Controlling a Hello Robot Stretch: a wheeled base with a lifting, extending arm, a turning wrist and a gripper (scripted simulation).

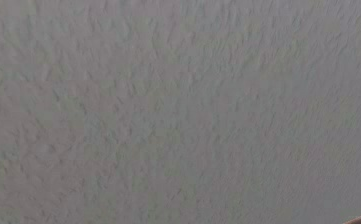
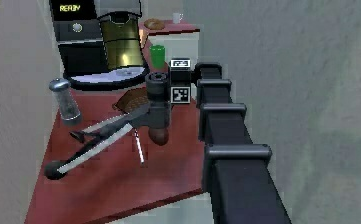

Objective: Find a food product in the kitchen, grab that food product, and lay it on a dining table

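Note:
In the arm side view a red tabletop (image 2: 108,185) carries a brown rounded lump (image 2: 129,101), which may be food. The dark arm (image 2: 223,125) rises from the bottom edge. My gripper (image 2: 66,152) stretches left and down from the two white marker squares (image 2: 180,92). Its thin fingers (image 2: 93,150) lie over bare red tabletop, so it holds nothing. A grey shaker (image 2: 64,100) stands just beyond the upper finger. A dark reddish cylinder (image 2: 160,128) hangs under the wrist.
A black and olive coffee machine (image 2: 110,38) stands at the table's far end, with a green cup (image 2: 158,54) and a white cabinet (image 2: 183,42) beside it. A thin silver utensil (image 2: 139,148) lies on the table. The forward view faces a grey textured wall (image 1: 178,110).

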